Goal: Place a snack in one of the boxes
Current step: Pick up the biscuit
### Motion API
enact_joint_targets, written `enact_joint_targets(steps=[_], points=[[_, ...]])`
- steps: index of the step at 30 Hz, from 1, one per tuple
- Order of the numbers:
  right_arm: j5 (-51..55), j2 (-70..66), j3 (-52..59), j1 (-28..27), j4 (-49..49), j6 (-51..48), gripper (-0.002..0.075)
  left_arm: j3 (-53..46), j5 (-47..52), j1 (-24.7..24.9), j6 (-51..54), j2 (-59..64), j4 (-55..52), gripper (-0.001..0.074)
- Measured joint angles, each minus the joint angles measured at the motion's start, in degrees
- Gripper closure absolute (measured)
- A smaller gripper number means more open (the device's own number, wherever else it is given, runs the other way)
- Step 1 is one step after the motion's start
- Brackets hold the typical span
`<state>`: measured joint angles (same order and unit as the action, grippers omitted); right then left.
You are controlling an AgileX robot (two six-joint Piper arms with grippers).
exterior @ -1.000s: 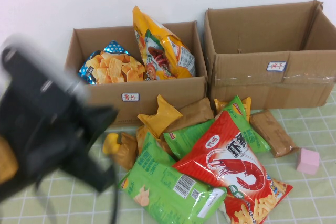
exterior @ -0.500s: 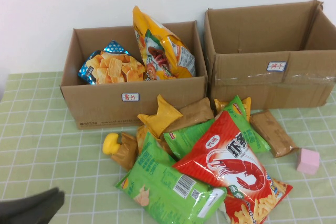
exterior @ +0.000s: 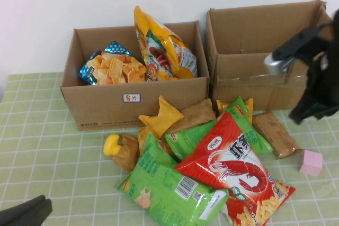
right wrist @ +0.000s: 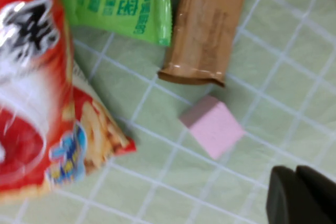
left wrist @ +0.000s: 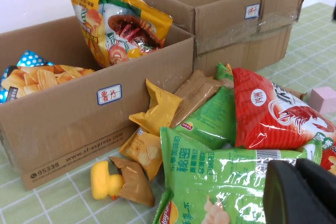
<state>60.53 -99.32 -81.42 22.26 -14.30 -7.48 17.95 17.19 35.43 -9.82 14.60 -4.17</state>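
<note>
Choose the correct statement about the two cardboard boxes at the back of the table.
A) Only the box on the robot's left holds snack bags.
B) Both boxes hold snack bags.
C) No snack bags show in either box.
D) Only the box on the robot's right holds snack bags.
A: the left box holds an orange chip bag and a blue chip bag, while no snack shows inside the right box. The right gripper hangs above the table by the pink block; the left gripper sits low near the pile.

Pink cube on green checked tablecloth; brown packet at its 12 o'clock, red shrimp-chip bag at 9, green bag at 11. Right gripper, dark, at 4.
</note>
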Motion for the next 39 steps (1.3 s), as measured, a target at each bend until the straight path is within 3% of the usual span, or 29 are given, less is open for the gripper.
enact_joint_targets(steps=[3,9,13,33,39], points=[[0.4,-5.3,-2.2,-0.4,1.2,3.5,0.0658,0.0,0.0,0.0,0.0,0.0,0.0,0.0736],[-0.4,-13.7,-4.9,-4.3,10.6,5.3,0.0357,0.0,0.0,0.0,-0.5,0.0,0.0,0.0736],[-3.1,-17.6,-5.0,-6.4,13.0,4.9,0.0253,0.0,0.0,0.0,-1.4,0.0,0.0,0.0736],[-14.4,-26.9,-5.5,-8.1,15.4,-0.9,0.0226,0.0,0.1,0.0,-1.5,0.0,0.0,0.0736],[-14.1,-27.2,-6.0,-8.1,15.2,-1.5,0.0265,0.0,0.2,0.0,-1.5,0.0,0.0,0.0736]])
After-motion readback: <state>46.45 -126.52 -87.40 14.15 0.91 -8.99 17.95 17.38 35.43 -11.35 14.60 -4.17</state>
